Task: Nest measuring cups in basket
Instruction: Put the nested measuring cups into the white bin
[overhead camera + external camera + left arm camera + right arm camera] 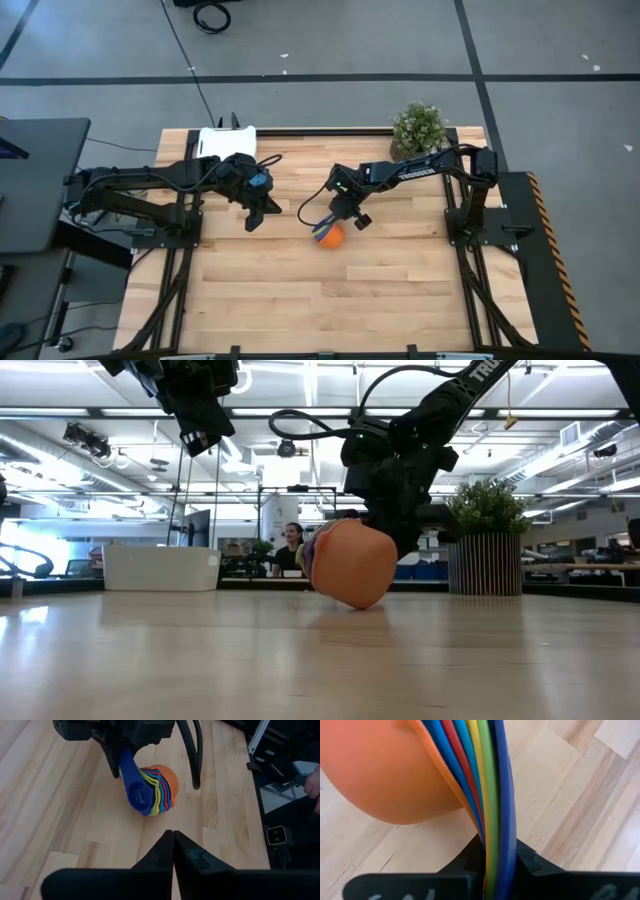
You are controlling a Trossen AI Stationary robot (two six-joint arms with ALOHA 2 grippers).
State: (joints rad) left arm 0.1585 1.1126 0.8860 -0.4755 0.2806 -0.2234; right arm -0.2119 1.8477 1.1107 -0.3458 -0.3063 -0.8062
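Observation:
The measuring cups [329,235] are nested into one stack, orange outermost and dark blue innermost. The stack lies on its side near the table's middle, and its orange bowl [350,565] rests on the wood. My right gripper [346,214] is shut on the stacked handles. My left gripper [258,214] hangs shut above the table, left of the stack and holding nothing; in its wrist view its fingertips [173,837] meet short of the cups [152,790]. The white basket [225,141] stands at the far left edge. My right gripper pinches the bundle of flat handles [492,827] between its two fingers, all the coloured layers together on edge. The fingers slant down from the table's far right. The stack lies tipped on its side, with the orange cup's round wall [385,770] on the table.
A potted plant [417,128] stands at the far right corner, behind my right arm. Bare wood lies on the near half of the table [330,300]. Beyond the table a person [291,542] shows in the room, and a hand [315,780] shows at the edge of the left wrist view.

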